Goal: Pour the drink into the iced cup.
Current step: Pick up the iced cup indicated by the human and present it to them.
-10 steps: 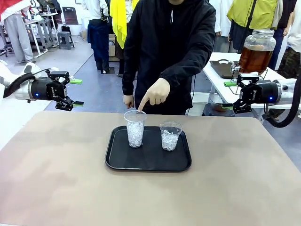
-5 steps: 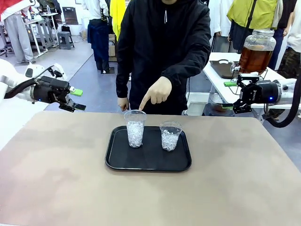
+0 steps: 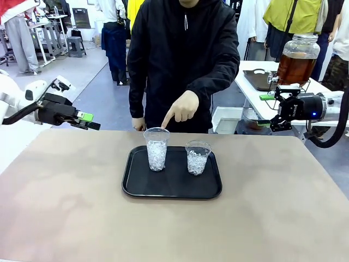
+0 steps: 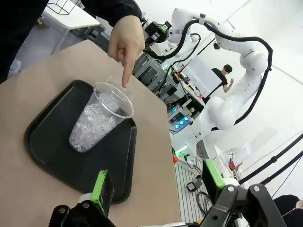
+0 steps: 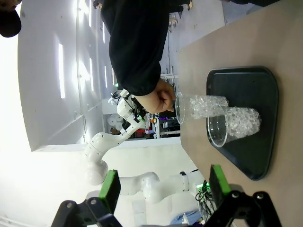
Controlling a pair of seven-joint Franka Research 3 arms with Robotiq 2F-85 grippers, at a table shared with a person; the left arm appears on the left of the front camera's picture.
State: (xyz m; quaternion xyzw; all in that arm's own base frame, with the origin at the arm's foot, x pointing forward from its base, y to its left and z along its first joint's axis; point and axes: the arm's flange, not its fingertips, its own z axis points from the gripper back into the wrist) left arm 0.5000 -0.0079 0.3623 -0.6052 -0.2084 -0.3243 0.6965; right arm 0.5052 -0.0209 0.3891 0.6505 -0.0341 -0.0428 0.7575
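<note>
Front cam: black tray (image 3: 173,185) sat mid-frame on the tabletop (image 3: 65,207), with two clear cups of ice on it, both upright. Taller cup (image 3: 156,149) was on the tray's left half. Shorter cup (image 3: 197,158) was just right of it, not touching.

Person at the far side pointed a hand (image 3: 181,107) down at the taller cup. The index tip was at the rim; couldn't tell whether it touched.

Drink (image 3: 293,70) was amber-brown, inside a lidded glass jar (image 3: 299,46) at upper right of the frame. The jar stood on a white side table (image 3: 252,66), well apart from the cups.

Left claw (image 3: 89,121) hung at the left edge of the frame, over the tabletop's far left corner. Fingers were spread, gripping nothing, aimed toward the tray.

Right claw (image 3: 265,111) was at the right edge, just below the jar in the frame, also spread wide and empty.

Left wrist cam: taller cup and tray lay ahead to the left, with the pointing hand above the cup. Right wrist cam: both cups on the tray, view rolled sideways.
</note>
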